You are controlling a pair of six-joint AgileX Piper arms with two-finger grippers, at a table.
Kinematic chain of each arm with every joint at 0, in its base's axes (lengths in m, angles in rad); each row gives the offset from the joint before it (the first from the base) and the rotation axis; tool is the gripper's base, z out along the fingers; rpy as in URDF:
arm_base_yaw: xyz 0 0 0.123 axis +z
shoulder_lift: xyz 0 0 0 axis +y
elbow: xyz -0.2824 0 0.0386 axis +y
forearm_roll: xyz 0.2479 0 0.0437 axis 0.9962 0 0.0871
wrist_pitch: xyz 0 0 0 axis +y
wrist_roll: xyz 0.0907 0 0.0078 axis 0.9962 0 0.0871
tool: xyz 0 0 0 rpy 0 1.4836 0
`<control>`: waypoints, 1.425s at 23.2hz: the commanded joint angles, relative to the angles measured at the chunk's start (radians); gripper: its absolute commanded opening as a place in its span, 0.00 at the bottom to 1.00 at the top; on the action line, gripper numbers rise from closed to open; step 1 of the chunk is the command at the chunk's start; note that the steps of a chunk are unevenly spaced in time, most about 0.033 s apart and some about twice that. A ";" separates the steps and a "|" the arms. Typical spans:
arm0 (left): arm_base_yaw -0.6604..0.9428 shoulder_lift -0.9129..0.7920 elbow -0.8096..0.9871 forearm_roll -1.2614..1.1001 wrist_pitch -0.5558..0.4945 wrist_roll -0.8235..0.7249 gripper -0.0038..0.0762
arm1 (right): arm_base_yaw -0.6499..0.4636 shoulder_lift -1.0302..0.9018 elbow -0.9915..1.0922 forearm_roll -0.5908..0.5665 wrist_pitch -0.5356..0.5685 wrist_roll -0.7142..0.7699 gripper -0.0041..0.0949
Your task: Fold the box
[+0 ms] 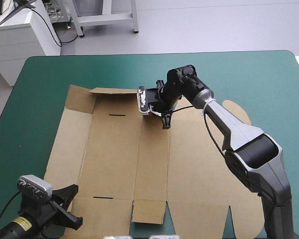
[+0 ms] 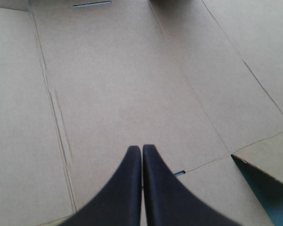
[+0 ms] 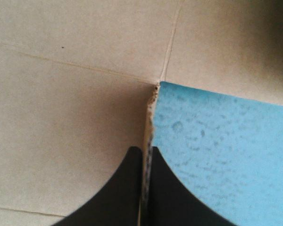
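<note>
Right gripper clamping box far edge, left gripper over near-left corner

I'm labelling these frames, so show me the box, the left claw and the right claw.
box point(image 1: 114, 154), high view, on its flat middle panel.
left claw point(image 2: 141, 149), left wrist view, where its shut fingertips meet.
right claw point(image 3: 146, 151), right wrist view, between fingertips pinching the board edge.

Silver right arm, black-finned tool
</note>
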 commanded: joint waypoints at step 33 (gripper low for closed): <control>0.001 0.011 -0.023 -0.035 -0.061 -0.002 0.04 | -0.333 -0.328 -0.015 -0.224 0.007 0.670 0.16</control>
